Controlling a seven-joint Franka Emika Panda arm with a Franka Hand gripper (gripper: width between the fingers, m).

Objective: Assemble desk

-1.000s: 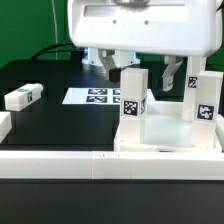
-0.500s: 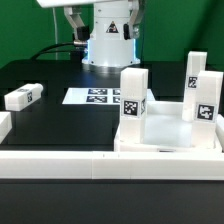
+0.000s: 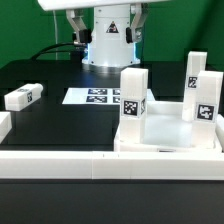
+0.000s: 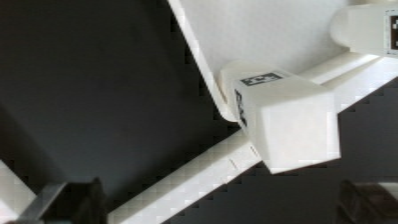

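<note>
The white desk top [image 3: 165, 150] lies upside down at the exterior view's right with three square tagged legs standing in its corners: a near one [image 3: 133, 95], one at the right [image 3: 207, 100] and a far one [image 3: 193, 70]. A fourth leg [image 3: 22, 97] lies loose on the table at the exterior view's left. My gripper [image 3: 103, 14] hangs high at the top edge, well above the parts. In the wrist view my gripper [image 4: 222, 203] is open and empty; its dark fingertips [image 4: 68, 200] stand wide apart over the table, above a standing leg [image 4: 288, 115] and the desk top [image 4: 267, 30].
The marker board [image 3: 92, 97] lies flat behind the desk top. A long low white rail [image 3: 90, 167] runs along the front and shows in the wrist view [image 4: 187, 185]. A small white piece [image 3: 4, 125] sits at the left edge. The arm's base [image 3: 106, 45] stands at the back.
My gripper has risen from just above the desk top to the top edge of the exterior view. The legs and the desk top have not moved.
</note>
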